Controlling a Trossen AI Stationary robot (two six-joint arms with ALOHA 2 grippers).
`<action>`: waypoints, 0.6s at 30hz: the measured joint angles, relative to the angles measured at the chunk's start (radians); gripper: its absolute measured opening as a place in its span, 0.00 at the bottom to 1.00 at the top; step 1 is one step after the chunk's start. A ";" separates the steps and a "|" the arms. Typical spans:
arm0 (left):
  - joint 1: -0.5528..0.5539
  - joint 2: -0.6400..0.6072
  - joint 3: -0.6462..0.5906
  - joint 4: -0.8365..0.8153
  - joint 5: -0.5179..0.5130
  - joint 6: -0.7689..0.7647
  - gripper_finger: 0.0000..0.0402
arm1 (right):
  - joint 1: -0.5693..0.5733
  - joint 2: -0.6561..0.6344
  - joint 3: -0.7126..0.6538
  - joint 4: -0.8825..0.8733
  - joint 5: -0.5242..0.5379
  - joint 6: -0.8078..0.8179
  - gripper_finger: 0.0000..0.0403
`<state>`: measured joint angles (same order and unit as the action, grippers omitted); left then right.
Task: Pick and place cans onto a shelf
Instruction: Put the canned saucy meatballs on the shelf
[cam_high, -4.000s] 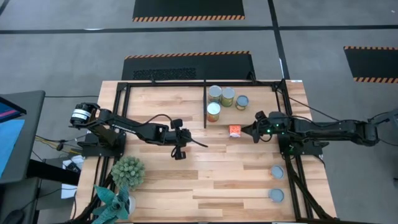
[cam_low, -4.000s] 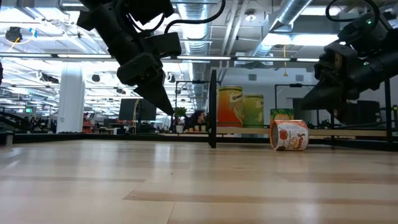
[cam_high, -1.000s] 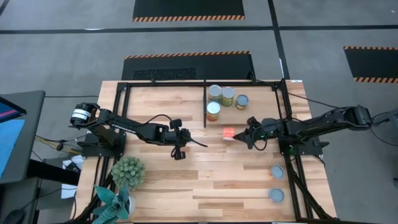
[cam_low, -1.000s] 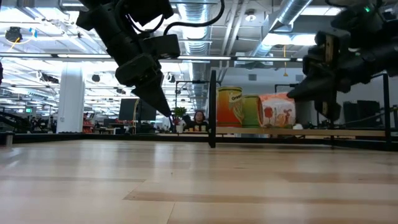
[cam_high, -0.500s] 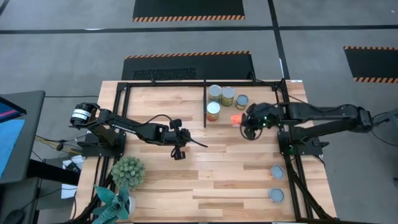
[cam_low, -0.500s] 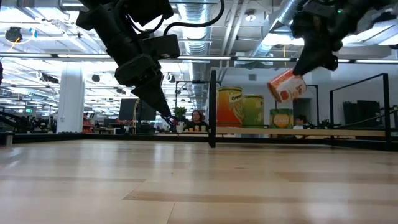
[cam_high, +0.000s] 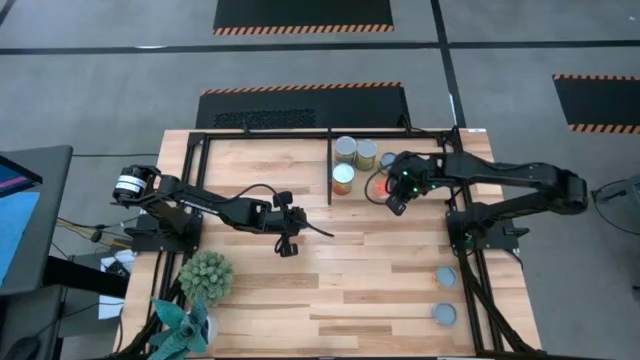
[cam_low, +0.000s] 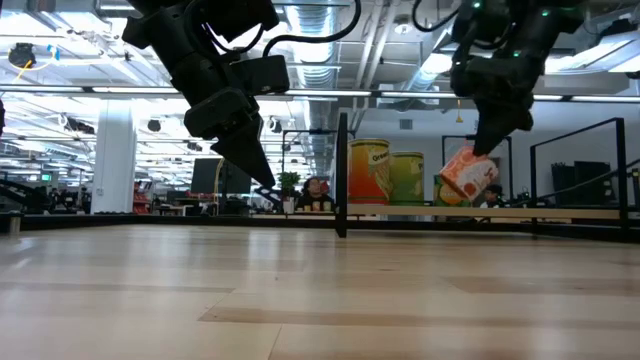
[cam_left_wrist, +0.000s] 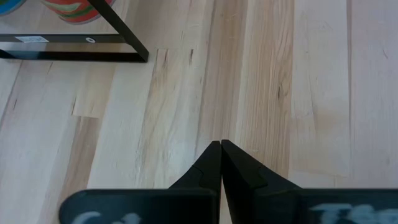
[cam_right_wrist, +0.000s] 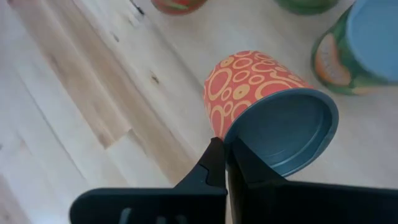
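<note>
From overhead I can barely see the orange circle-patterned tin can (cam_high: 378, 186), since my right gripper (cam_high: 392, 196) mostly hides it. The right wrist view shows it properly: fingers (cam_right_wrist: 217, 163) pinching the rim, can (cam_right_wrist: 268, 109) tilted, beside the green-labelled can (cam_right_wrist: 359, 46). The low view shows it (cam_low: 466, 176) hanging clear of the light wood worktop (cam_low: 300, 290), inside the black thin-barred shelf frame (cam_high: 330, 165). My left gripper (cam_high: 290, 245) waits mid-worktop, fingers (cam_left_wrist: 217, 163) pressed together.
</note>
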<state>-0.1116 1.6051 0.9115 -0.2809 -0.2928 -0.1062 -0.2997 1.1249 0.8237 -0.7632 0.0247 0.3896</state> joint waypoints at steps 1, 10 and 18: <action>0.000 0.000 0.000 0.000 0.000 0.000 0.00 | -0.007 0.013 0.014 -0.008 0.000 -0.012 0.01; 0.000 0.000 0.000 0.000 0.000 0.000 0.00 | -0.037 0.152 0.200 -0.243 0.000 -0.070 0.01; 0.000 0.000 0.000 0.000 -0.001 -0.001 0.00 | -0.037 0.286 0.278 -0.302 0.000 -0.128 0.01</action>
<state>-0.1116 1.6051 0.9115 -0.2806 -0.2935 -0.1072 -0.3363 1.4111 1.1017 -1.0648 0.0246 0.2613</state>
